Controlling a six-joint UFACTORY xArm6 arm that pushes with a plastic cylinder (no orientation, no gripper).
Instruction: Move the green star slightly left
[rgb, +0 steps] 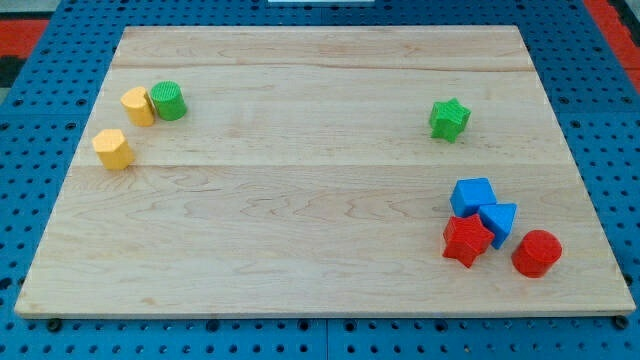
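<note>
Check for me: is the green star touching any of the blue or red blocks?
No, the green star stands alone near the view's upper right, with bare board between it and the blue cube below; my tip is not visible.

Bright, even light is falling from overhead across the pale wooden desk (300, 200), and no glare or hot spot is showing on its grain. The blocks are casting only short, soft shadows at their bases, as under the green star (450, 119) and the red cylinder (537, 253). Focus is holding sharp from edge to edge, without motion blur. The desk's outline is narrowing toward the view's top. My tip is not showing anywhere, so no place can be given relative to the tool.
</note>
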